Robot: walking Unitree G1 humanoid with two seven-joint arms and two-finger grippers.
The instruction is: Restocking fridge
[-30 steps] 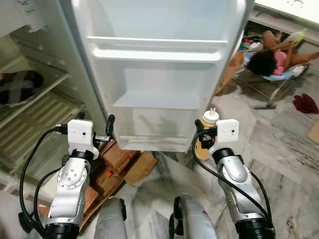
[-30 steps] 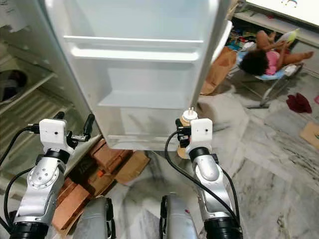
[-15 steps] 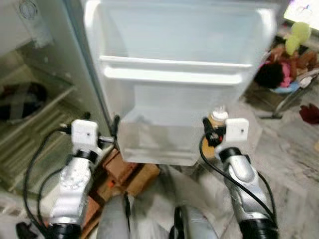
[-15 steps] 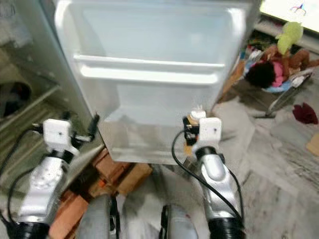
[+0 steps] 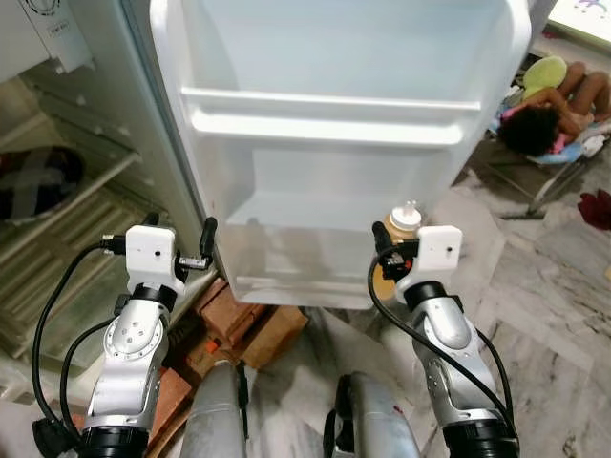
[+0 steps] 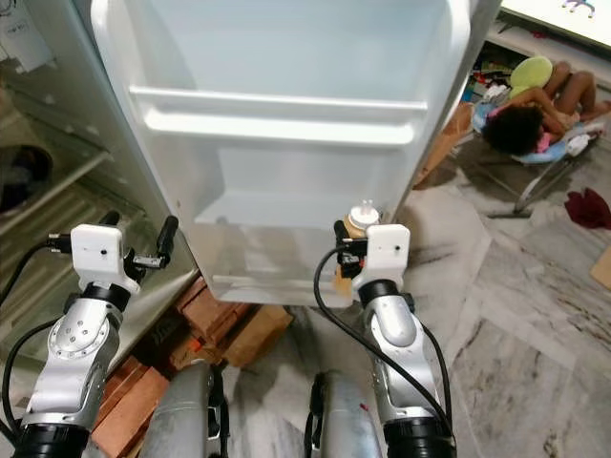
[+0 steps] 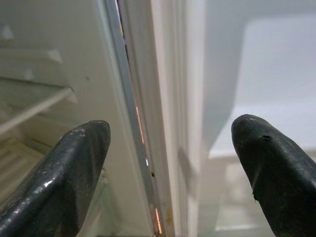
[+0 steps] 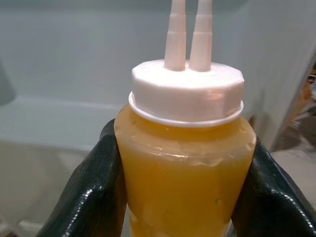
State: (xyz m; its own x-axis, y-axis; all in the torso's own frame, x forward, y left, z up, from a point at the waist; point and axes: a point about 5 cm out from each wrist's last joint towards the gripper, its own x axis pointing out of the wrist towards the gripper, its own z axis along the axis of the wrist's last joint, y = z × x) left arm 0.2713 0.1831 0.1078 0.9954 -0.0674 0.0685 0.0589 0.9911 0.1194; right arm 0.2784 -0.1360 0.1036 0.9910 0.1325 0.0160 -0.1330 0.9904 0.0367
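1. Right of centre in the left eye view, the right gripper (image 5: pixel 387 250) is holding a squeeze bottle (image 8: pixel 183 170) of yellow-orange sauce upright, its long axis vertical and its white twin-nozzle cap (image 5: pixel 406 217) pointing up.
2. Its two black fingers (image 8: pixel 94 197) are pressing the bottle's sides, closed firmly on it below the cap.
3. Straight ahead of the bottle, the fridge door (image 5: pixel 334 105) is standing open; its lower door shelf (image 5: pixel 305 250) is lying just beyond and slightly left of the bottle, so this arm looks the nearer one for placing it.
4. At left centre, the left gripper (image 7: pixel 170 163) is hanging wide open and holding nothing, facing the door's hinge edge (image 7: pixel 133 113).
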